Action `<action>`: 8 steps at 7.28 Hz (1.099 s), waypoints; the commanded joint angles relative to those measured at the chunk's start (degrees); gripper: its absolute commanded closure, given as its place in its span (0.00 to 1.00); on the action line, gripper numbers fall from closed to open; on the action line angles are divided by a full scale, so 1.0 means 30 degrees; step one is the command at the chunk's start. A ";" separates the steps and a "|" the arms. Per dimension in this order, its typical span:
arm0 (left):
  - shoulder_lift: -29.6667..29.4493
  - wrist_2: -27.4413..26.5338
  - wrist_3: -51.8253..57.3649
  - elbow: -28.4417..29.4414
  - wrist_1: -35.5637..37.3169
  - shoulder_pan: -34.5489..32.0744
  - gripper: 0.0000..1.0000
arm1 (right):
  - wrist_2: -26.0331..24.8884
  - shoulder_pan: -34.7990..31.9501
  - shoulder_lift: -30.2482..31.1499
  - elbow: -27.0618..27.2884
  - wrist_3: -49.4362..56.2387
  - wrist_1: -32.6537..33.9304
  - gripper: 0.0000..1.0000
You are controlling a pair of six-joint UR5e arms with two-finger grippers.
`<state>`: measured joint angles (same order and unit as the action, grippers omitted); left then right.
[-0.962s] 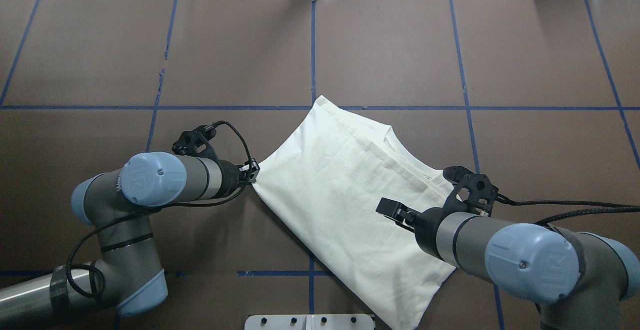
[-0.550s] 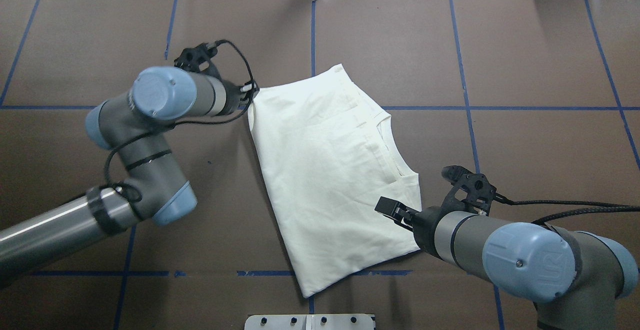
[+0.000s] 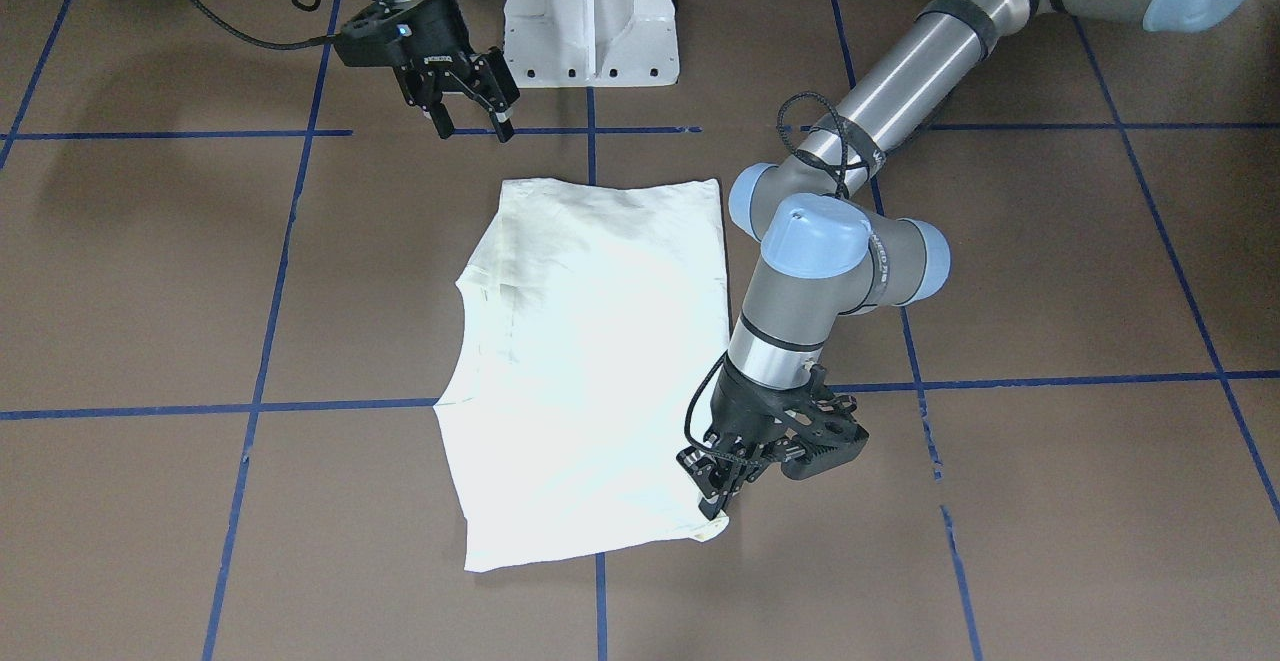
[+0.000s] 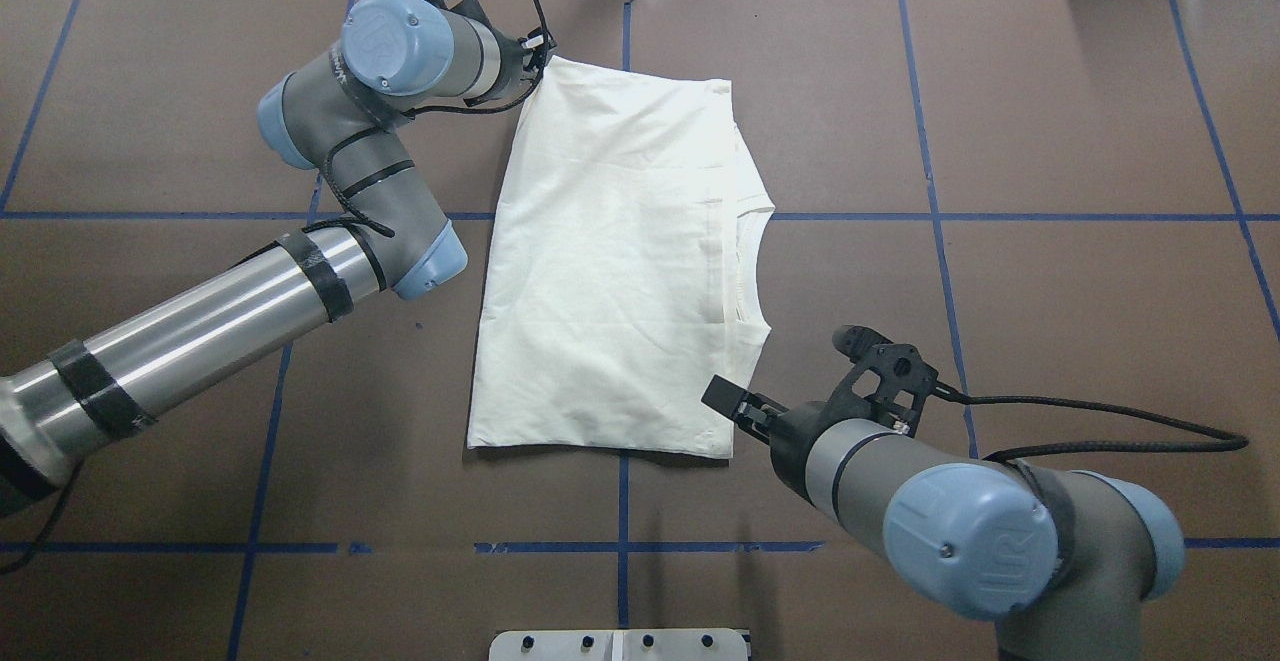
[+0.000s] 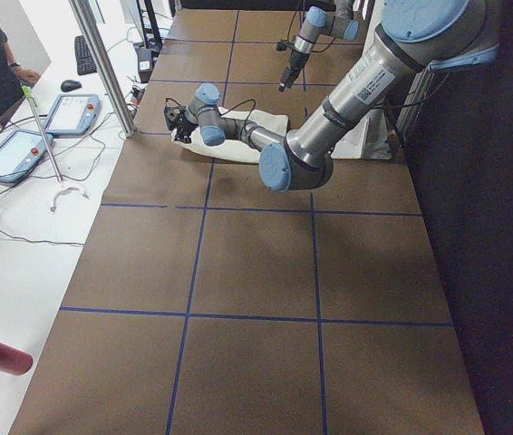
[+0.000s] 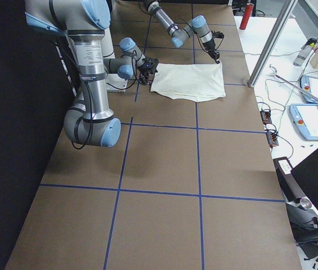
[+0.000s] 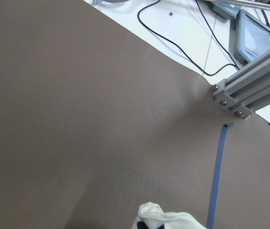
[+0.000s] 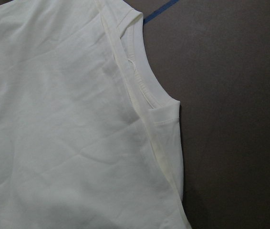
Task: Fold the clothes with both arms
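At left, reaching far across desk [image 4: 1050, 121] w/ L arm [image 4: 200, 311]. L pincer [image 4: 545, 44] clamped tight on far-left corner of shirt [image 4: 610, 261], w/ scrap of cream cloth pinched betw. fingertips in wrist view. At centre, lying flat & folded, plain side up, across blue tape [image 4: 860, 216], w/ collar [image 4: 752, 271] at right edge. At right, hovering w/ R pincer [image 3: 474, 127] near shirt's near-right corner, clear of cloth, fingers [image 3: 503, 121] spread apart, gripping nothing.
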<state>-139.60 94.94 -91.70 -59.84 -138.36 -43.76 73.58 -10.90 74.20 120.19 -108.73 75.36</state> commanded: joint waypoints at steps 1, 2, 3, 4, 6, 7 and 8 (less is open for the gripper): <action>0.2778 0.0576 -0.0134 -0.4231 0.0066 0.0112 0.50 | -0.0766 0.0469 -0.1787 -0.2493 -0.2032 0.0222 0.01; 0.3141 0.1189 -0.0251 -0.4803 0.0183 0.0229 0.49 | -0.0767 0.0441 -0.1793 -0.3028 -0.2687 0.0252 0.09; 0.3376 0.1196 -0.0281 -0.4809 0.0184 0.0405 0.49 | -0.0738 -0.0082 -0.1764 -0.3758 -0.2636 0.0224 0.15; 0.3466 0.1167 -0.0252 -0.4751 0.0097 0.0435 0.47 | -0.0737 -0.0261 -0.1851 -0.4230 -0.2519 0.0165 0.17; 0.3525 0.1167 -0.0252 -0.4780 0.0096 0.0552 0.46 | -0.0650 -0.0262 -0.2288 -0.4963 -0.2489 0.0049 0.20; 0.3525 0.1166 -0.0281 -0.4809 0.0125 0.0582 0.46 | -0.0591 -0.0263 -0.2349 -0.4996 -0.2518 0.0077 0.23; 0.3496 0.1195 -0.0281 -0.4838 0.0125 0.0611 0.46 | -0.0533 -0.0118 -0.2350 -0.5025 -0.2547 0.0106 0.30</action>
<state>-129.07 98.46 -92.52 -74.26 -138.01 -42.04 71.77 -11.55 67.34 105.41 -116.28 75.61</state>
